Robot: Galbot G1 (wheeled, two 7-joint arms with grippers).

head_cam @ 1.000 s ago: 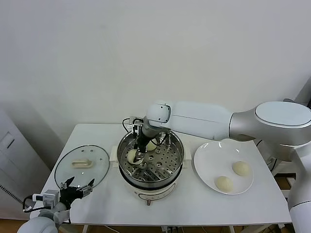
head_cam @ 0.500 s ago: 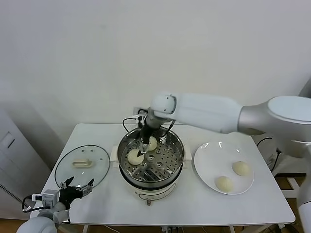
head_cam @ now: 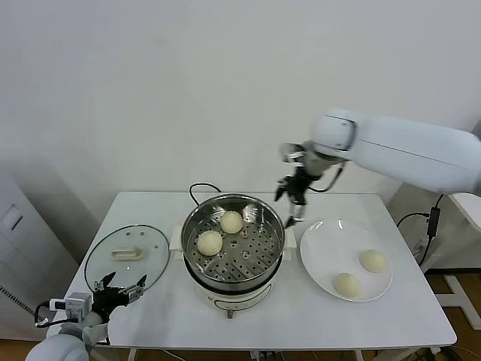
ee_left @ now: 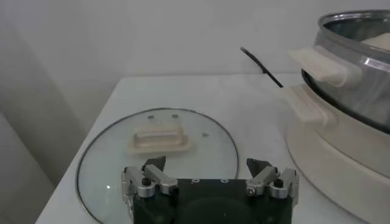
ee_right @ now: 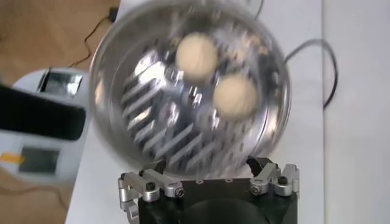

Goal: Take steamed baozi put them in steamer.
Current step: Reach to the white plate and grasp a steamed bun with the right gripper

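The steamer stands mid-table, a shiny steel pot on a white base. Two baozi lie on its perforated tray; they also show in the right wrist view. Two more baozi lie on the white plate to the right. My right gripper is open and empty, raised above the gap between steamer and plate. My left gripper is open and empty, parked low at the front left by the glass lid.
The glass lid also shows in the left wrist view, flat on the table with its cream handle up. A black cord runs behind the steamer. The white wall stands close behind the table.
My right gripper let go of a baozi in the steamer, rose out of the pot and swung right toward the plate. The left arm has not moved.
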